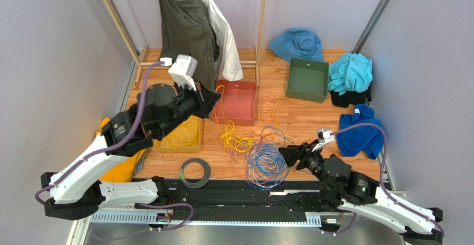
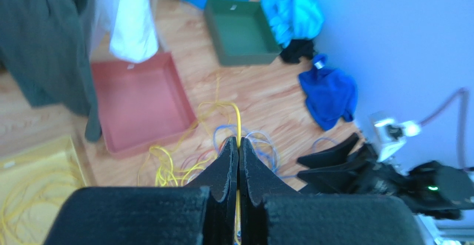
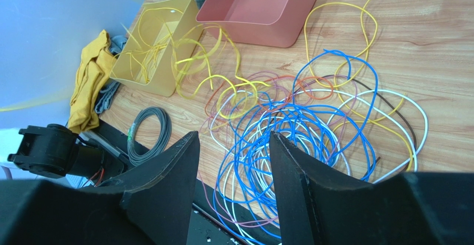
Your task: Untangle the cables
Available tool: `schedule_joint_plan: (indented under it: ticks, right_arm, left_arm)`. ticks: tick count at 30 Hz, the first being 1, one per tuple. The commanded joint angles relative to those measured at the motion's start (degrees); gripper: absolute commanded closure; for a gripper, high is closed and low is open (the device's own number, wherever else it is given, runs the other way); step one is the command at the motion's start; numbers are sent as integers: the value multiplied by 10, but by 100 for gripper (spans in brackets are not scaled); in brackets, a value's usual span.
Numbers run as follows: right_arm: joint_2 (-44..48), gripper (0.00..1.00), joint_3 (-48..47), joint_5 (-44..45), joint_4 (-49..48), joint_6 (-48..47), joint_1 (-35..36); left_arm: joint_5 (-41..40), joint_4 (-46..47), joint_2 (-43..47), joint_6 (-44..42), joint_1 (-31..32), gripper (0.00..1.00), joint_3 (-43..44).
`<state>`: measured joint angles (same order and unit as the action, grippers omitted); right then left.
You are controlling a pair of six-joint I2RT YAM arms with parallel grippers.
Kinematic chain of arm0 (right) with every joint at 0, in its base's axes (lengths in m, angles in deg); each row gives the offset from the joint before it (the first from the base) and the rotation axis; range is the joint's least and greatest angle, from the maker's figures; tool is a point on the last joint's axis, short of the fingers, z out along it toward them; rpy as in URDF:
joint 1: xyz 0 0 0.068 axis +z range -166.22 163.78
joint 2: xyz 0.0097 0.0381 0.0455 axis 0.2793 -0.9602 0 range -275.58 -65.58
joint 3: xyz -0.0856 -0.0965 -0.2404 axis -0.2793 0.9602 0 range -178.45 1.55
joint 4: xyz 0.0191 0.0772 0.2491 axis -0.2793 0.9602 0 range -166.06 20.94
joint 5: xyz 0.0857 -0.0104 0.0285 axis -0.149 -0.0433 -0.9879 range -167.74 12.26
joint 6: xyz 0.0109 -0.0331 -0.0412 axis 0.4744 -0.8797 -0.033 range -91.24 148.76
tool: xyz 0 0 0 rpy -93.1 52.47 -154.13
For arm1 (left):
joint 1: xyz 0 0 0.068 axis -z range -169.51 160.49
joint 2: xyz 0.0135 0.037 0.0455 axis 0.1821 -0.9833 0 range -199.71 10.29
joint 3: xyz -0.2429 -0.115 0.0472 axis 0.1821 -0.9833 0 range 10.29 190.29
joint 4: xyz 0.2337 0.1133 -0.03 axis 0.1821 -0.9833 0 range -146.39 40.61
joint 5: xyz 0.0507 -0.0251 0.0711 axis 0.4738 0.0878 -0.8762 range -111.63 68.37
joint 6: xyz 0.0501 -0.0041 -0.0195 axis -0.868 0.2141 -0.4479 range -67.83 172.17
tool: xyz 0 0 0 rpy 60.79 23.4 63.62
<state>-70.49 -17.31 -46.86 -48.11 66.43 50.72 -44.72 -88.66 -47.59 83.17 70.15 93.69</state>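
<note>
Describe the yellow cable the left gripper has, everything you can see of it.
The yellow cable is a thin, flexible wire, pinched between the shut fingers of the left gripper. From there it hangs toward the wooden table, loops beside the red tray, and joins the yellow tangle, where its end is lost.

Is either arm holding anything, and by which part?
The left gripper, jaws shut, pinches a yellow cable partway along its length; the right gripper, jaws open, holds nothing.
</note>
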Motion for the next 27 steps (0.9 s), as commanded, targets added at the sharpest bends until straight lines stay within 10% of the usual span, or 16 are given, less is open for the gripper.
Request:
schedule_joint_plan:
  ticks: [1,15,20,27]
  right_arm:
    - [-8,47,-15,-6,-31,-2,1]
    - [4,47,-25,-10,-5,-2,1]
    - [30,47,-22,-6,11,-1,1]
    - [39,47,-27,-14,26,0,1]
  left_arm:
    - [-30,-72,-49,-74,36,100,144]
    - [-156,-184,-167,-147,89,100,422]
    - [-195,-243,-154,-101,34,100,332]
    - [-8,-155,-10,-48,-210,100,43]
